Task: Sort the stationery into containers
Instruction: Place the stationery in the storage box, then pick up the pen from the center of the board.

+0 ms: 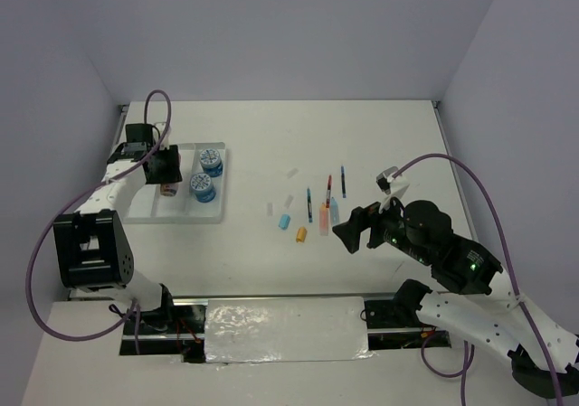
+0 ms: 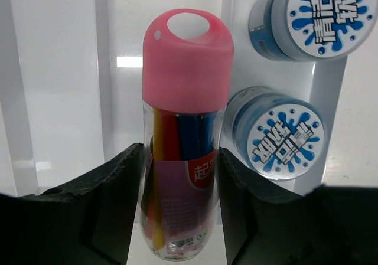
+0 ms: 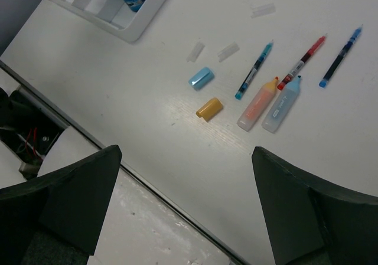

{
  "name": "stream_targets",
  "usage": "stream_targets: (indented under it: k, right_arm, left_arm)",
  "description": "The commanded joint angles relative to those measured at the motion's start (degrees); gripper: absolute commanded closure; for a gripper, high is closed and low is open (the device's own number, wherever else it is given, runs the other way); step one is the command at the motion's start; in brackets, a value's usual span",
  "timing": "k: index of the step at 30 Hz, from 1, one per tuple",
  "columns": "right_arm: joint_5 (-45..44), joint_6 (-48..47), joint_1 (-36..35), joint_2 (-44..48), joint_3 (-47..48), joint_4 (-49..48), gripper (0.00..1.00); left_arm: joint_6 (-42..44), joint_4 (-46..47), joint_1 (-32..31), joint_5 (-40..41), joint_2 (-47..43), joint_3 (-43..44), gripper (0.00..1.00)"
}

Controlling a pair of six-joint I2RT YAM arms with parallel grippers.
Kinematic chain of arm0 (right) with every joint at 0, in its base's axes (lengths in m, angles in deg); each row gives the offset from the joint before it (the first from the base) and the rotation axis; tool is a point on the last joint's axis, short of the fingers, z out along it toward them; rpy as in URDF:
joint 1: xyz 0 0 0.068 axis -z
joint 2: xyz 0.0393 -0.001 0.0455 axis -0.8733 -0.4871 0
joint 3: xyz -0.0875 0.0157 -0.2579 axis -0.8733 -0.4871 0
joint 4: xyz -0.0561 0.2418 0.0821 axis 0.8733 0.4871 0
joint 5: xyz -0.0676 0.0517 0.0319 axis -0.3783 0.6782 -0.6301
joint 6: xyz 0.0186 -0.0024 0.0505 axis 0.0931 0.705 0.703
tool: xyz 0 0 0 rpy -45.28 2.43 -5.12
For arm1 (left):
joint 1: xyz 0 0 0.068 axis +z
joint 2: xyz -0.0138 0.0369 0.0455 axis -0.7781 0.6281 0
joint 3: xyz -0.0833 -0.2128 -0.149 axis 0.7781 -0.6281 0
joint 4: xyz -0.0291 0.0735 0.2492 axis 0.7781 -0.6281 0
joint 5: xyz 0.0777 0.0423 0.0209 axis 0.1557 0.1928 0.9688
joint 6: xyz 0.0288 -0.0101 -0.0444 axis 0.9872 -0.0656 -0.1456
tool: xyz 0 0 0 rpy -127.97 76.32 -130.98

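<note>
The white divided tray (image 1: 145,209) lies at the far left. Two blue-white jars (image 1: 211,160) (image 1: 201,187) sit in its right compartment, also visible in the left wrist view (image 2: 283,132). My left gripper (image 2: 180,218) is shut on the pink-capped cylinder (image 2: 186,100) over a middle compartment; whether it rests on the tray floor is unclear. Mid-table lie three pens (image 3: 254,70) (image 3: 301,62) (image 3: 341,56), a peach piece (image 3: 257,102), a light-blue piece (image 3: 282,104), a light-blue cap (image 3: 201,77), an orange cap (image 3: 209,108) and clear pieces (image 3: 228,51). My right gripper (image 3: 186,153) hangs open just right of them, holding nothing.
The table's front edge with a metal strip (image 3: 147,182) runs just below the right gripper. A foil-covered panel (image 1: 285,329) sits between the arm bases. Walls close in the table at the back and sides.
</note>
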Motion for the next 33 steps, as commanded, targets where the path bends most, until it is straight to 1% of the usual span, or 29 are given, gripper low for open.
stream_targets:
  k: [1, 3, 4, 5, 8, 10, 13, 14, 15, 16, 17, 18, 19, 21, 22, 23, 24, 25, 27, 28, 29, 30, 31, 33]
  right_arm:
    - [1.14, -0.82, -0.13, 0.41, -0.01, -2.5, 0.0]
    - [1.4, -0.64, -0.13, 0.5, 0.16, -2.59, 0.0]
    - [1.75, -0.55, -0.13, 0.33, 0.25, -2.59, 0.0]
    - [1.84, -0.46, -0.13, 0.33, 0.6, -2.59, 0.0]
    - [1.93, -0.2, -0.13, 0.24, 0.78, -2.68, 0.0]
    - [1.49, 0.15, -0.13, 0.15, 0.69, -3.12, 0.0]
    - [0.0, 1.11, -0.13, -0.72, -0.01, -3.73, 0.0]
    - [-1.66, 1.38, -0.13, -1.86, -0.71, -4.17, 0.0]
    - [-2.8, 2.34, -0.13, -2.57, -1.07, -4.35, 0.0]
    - [-3.95, 2.87, -0.13, -3.53, -1.5, -4.7, 0.0]
    - [-5.26, 3.31, -0.13, -5.89, -2.2, -5.05, 0.0]
    - [-8.32, 4.45, -0.13, -7.31, -2.56, -5.23, 0.0]
    - [-10.0, 5.24, 0.13, -10.63, -2.74, -5.23, 0.0]
    - [-11.51, 6.21, 4.16, -14.25, -2.74, -5.4, 0.0]
    - [-8.38, 5.78, 6.7, -17.57, -3.26, -7.06, 0.0]
    - [-6.18, 5.25, 12.47, -19.43, -3.61, -8.29, 0.0]
    - [-4.33, 5.08, 15.31, -21.19, -3.79, -9.35, 0.01]
    - [-1.87, 4.9, 17.95, -25.38, -3.71, -11.27, 0.02]
    - [-3.59, 4.02, 21.91, -30.23, -2.31, -12.17, 0.06]
    - [-6.65, 3.93, 22.8, -35.48, 0.14, -12.0, 0.08]
    - [-7.38, 3.67, 23.59, -38.4, 1.29, -12.26, 0.15]
    - [-7.82, 3.06, 24.3, -41.04, 2.7, -12.43, 0.19]
    - [-7.39, 2.79, 25.61, -46.46, 5.67, -13.31, 0.26]
    - [-6.42, 2.0, 26.76, -51.85, 9.11, -13.58, 0.33]
  left_arm:
    - [-1.64, 5.04, 1.47, -2.4, 1.11, 0.63, 0.58]
    - [-2.17, 6.0, 2.0, -2.14, 1.02, -0.07, 0.49]
    - [-2.52, 6.44, 2.18, -2.66, 1.11, -0.16, 0.4]
    - [-2.52, 6.28, 2.35, -3.19, 1.11, 0.01, 0.01]
    - [-3.05, 6.1, 2.27, -3.28, 0.06, -0.25, 0.01]
    - [-3.49, 5.92, 2.27, -3.1, -2.84, -0.95, 0.01]
    - [-5.23, 4.61, 2.35, -0.82, -7.31, -1.04, 0.01]
    - [-6.2, 3.21, 2.01, 1.44, -8.72, -0.87, 0.01]
    - [-7.69, 1.89, 1.65, 2.95, -10.04, -0.43, 0.01]
    - [-11.45, 0.05, 1.3, 6.27, -12.66, 1.14, 0.01]
    - [-13.66, -2.05, 1.04, 7.87, -13.82, 2.03, 0.01]
    - [-16.81, -6.43, 1.04, 9.36, -16.36, 2.82, 0.01]
    - [-17.89, -8.12, 1.04, 9.55, -18.12, 2.83, 0.01]
    - [-19.13, -9.54, 1.12, 8.77, -22.07, 0.82, 0.01]
    - [-18.78, -9.46, 1.04, 8.33, -26.53, -1.89, 0.01]
    - [-18.35, -8.76, 1.12, 8.06, -31.19, -3.4, 0.01]
    - [-18.51, -7.8, 1.04, 7.45, -33.32, -5.24, 0.01]
    - [-18.43, -5.44, 1.04, 4.66, -35.43, -9.26, 0.01]
    - [-17.82, -2.62, 0.86, 1.31, -40.78, -13.94, 0.01]
    - [-18.16, -2.34, 0.69, 1.29, -41.6, -16.31, 0.01]
    - [-18.17, -4.17, -1.75, 2.77, -41.69, -15.12, 0.01]
    - [-17.99, -4.36, -3.52, 5.74, -42.22, -14.5, 0.01]
    - [-17.99, -3.4, -4.58, 7.08, -42.48, -15.01, 0.01]
    - [-17.81, -4.1, -4.76, 5.34, -41.7, -14.49, 0.01]
